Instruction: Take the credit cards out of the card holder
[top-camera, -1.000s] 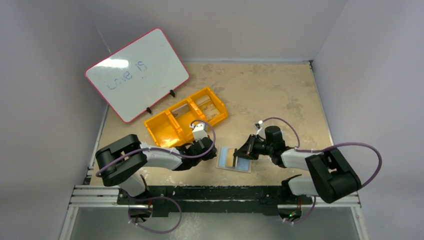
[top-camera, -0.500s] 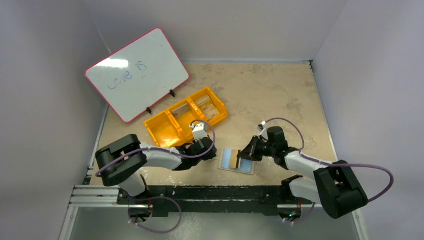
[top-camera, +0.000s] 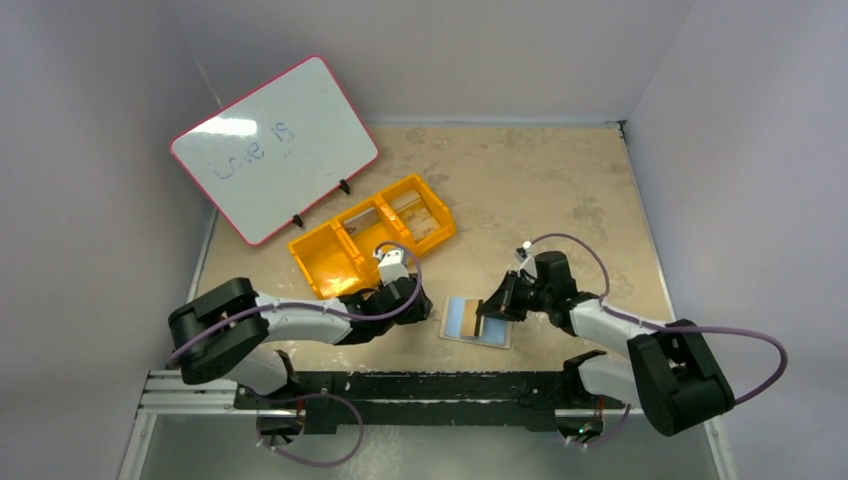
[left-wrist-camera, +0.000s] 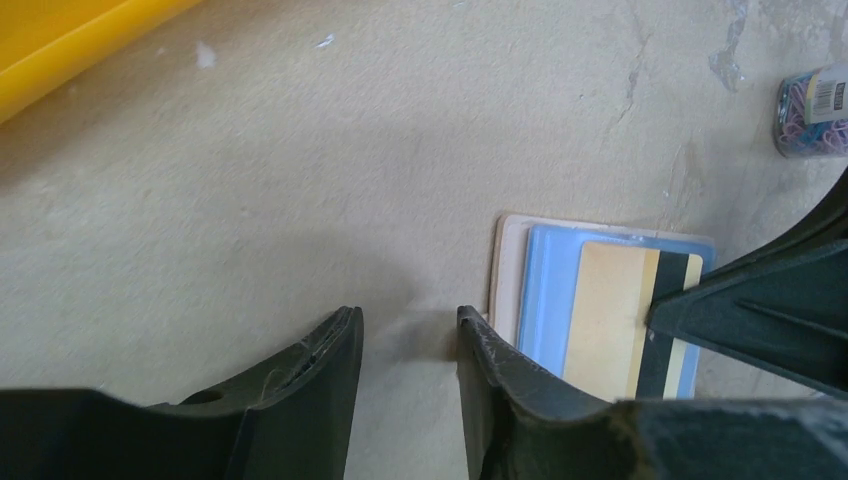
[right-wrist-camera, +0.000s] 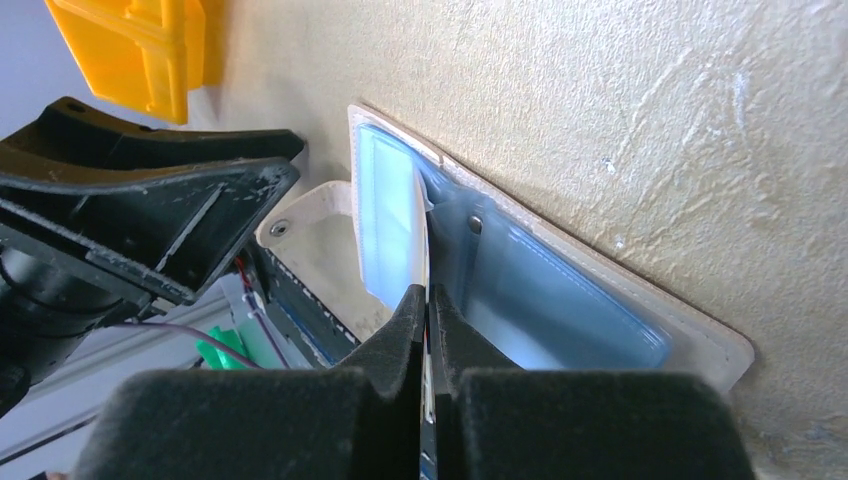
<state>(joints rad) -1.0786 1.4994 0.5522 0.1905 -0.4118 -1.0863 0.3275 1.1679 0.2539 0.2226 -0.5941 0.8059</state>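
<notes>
The card holder (top-camera: 462, 318) lies open and flat on the table, its light-blue panels (left-wrist-camera: 545, 290) edged in tan. A tan credit card (left-wrist-camera: 610, 310) with a dark stripe rises from it; the right wrist view shows this card (right-wrist-camera: 424, 240) edge-on. My right gripper (top-camera: 487, 310) is shut on the card's end, and in its own view the right gripper (right-wrist-camera: 428, 292) has the thin edge pinched between its fingers. Just left of the holder's edge, my left gripper (left-wrist-camera: 408, 318) stands open over bare table with nothing in it. From above, the left gripper (top-camera: 418, 306) sits apart from the holder.
A yellow three-compartment bin (top-camera: 370, 235) sits behind the left arm, and a pink-rimmed whiteboard (top-camera: 275, 150) leans at the back left. A small clear tub of coloured clips (left-wrist-camera: 810, 110) lies beyond the holder. Grey walls close in both sides.
The left gripper has drawn back slightly to the left, beside the holder. The right gripper has closed fully on the card, and the holder has slid slightly to the right.
</notes>
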